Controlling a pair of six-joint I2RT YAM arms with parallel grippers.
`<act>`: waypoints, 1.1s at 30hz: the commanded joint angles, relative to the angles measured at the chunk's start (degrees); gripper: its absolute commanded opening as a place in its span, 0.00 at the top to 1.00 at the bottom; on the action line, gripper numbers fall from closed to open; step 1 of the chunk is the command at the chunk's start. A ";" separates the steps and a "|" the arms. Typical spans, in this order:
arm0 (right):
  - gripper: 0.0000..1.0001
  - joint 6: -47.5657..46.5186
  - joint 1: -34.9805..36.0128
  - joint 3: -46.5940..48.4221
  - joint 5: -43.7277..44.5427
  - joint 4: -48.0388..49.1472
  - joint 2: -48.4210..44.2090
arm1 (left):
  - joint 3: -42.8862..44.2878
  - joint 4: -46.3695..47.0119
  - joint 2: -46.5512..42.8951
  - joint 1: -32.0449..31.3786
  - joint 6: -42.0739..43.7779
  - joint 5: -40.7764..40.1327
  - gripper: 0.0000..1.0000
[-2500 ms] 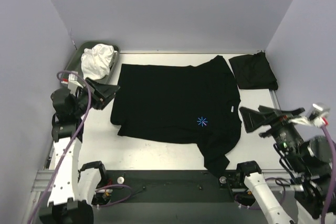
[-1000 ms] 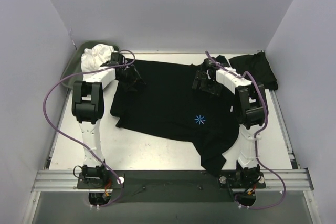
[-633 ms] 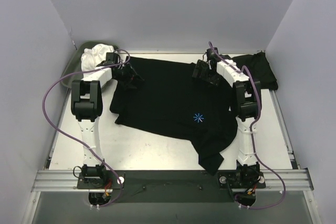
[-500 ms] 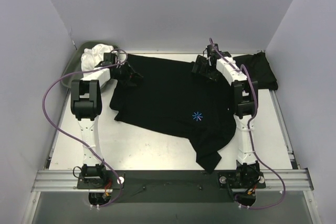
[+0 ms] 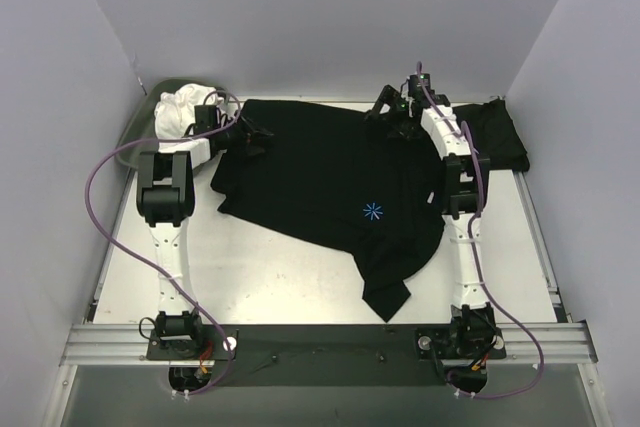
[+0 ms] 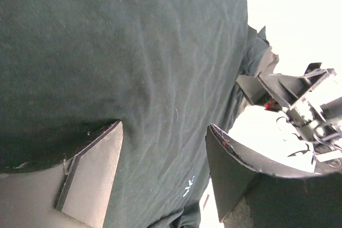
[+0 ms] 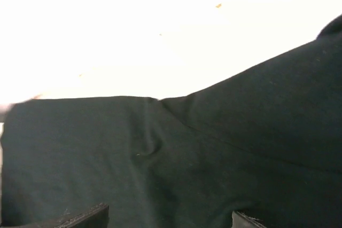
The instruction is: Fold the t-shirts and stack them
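Note:
A black t-shirt (image 5: 320,182) with a small blue mark (image 5: 372,211) lies spread flat on the white table, one sleeve trailing toward the near edge. My left gripper (image 5: 250,134) is low over its far left corner, and in the left wrist view the gripper (image 6: 164,132) stands open with the cloth (image 6: 133,52) lying under the gap. My right gripper (image 5: 386,113) is at the shirt's far right corner; the right wrist view shows it (image 7: 171,217) open over the cloth (image 7: 176,158). A second black t-shirt (image 5: 488,134) lies folded at the back right.
A shallow grey-green tray (image 5: 150,97) at the back left holds a bundled white cloth (image 5: 183,112). Lilac walls close in the table on three sides. The left arm's cable loops out over the table's left edge (image 5: 105,162).
Both grippers have moved toward the back wall, still spread wide. The spread shirt has slid back with them, its blue mark and near sleeve now farther from the front edge.

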 commanded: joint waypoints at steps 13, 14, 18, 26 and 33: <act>0.00 -13.52 7.97 -40.48 7.03 16.95 -46.58 | -18.64 7.66 -32.38 -0.46 -2.64 1.71 0.21; 0.00 -15.20 11.20 -44.16 9.66 14.93 -49.39 | -19.88 5.91 -37.45 -0.54 -1.22 0.05 0.20; 0.00 -15.14 17.90 -54.37 17.85 2.89 -63.00 | -26.65 -5.85 -49.43 -1.95 5.72 -4.00 0.18; 0.14 -3.38 28.71 -79.42 30.51 -10.13 -84.21 | -41.76 -12.65 -67.27 -2.30 11.54 -4.62 0.18; 0.38 11.91 44.43 -91.04 33.85 -14.88 -95.22 | -49.16 -14.67 -77.49 -3.44 11.62 -4.97 0.18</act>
